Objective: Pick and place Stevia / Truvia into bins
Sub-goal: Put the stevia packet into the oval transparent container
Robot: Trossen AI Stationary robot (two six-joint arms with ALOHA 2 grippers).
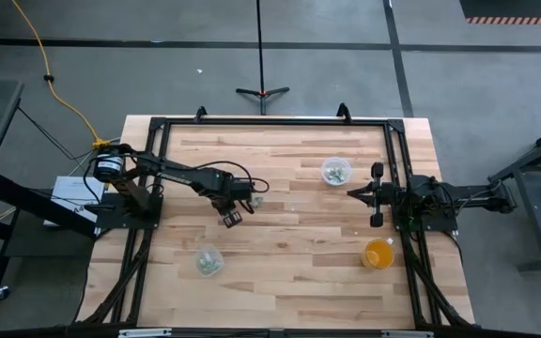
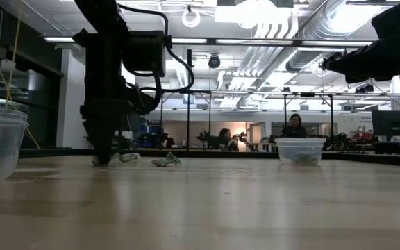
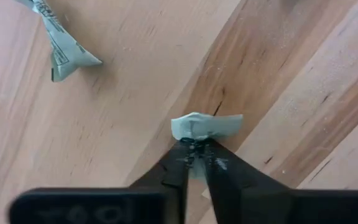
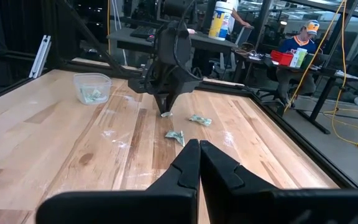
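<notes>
Left wrist view shows the left gripper [image 3: 196, 146] down at the wooden table [image 3: 135, 81], fingers pinched on a pale green paper sweetener packet [image 3: 205, 125] — lift straight, grip firm, toward the clear plastic cup [image 1: 208, 262]. Right gripper [image 4: 199, 144] waits aside, fingers together.

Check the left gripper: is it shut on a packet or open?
Shut on a packet: the left gripper pinches a pale green packet at the wooden table.

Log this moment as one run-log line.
left end effector: shut on packet, at tabletop | right end effector: shut, idle at right edge | loose packets on table: two visible
</notes>
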